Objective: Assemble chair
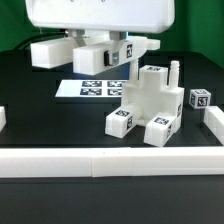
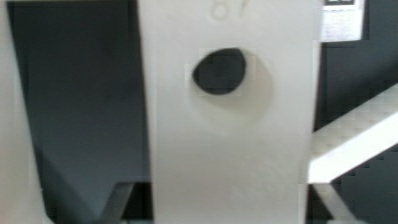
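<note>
My gripper (image 1: 101,52) hangs over the front part of the table, above the black surface. It is shut on a flat white chair slab (image 1: 52,50) that sticks out to both sides and bears a tag. In the wrist view the slab (image 2: 228,130), with a dark oval hole (image 2: 222,72), fills the gap between the fingers of my gripper (image 2: 228,208). The partly built chair (image 1: 148,105), stacked white blocks with tags and a short post on top, stands in front, at the exterior view's right. A small loose tagged block (image 1: 200,100) lies right of it.
The marker board (image 1: 100,88) lies flat behind the gripper. Low white border rails run along the front (image 1: 110,160), the right (image 1: 214,125) and the left (image 1: 3,118). A rail shows as a slanted white bar in the wrist view (image 2: 365,150).
</note>
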Robot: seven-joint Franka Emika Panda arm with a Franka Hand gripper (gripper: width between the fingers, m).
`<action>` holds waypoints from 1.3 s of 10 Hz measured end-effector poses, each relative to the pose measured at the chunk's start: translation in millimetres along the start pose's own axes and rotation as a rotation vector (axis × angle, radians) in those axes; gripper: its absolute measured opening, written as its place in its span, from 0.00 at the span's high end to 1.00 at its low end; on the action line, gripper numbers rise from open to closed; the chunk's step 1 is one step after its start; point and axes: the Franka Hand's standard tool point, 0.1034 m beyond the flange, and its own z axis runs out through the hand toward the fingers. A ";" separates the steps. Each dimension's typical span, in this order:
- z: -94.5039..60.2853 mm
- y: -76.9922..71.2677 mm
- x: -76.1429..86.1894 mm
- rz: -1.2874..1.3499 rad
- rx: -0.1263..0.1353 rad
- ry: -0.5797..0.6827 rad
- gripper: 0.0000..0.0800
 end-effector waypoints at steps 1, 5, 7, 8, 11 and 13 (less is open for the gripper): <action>-1.3 -1.5 -1.3 0.021 0.004 -0.001 0.64; -25.4 -21.5 -27.7 0.059 0.044 -0.002 0.64; -20.6 -45.6 -46.8 0.068 0.040 -0.004 0.64; -12.8 -53.1 -53.0 0.057 0.033 -0.008 0.64; -11.8 -51.1 -51.7 0.053 0.032 -0.009 0.64; -14.1 -61.3 -62.1 0.007 0.024 -0.001 0.64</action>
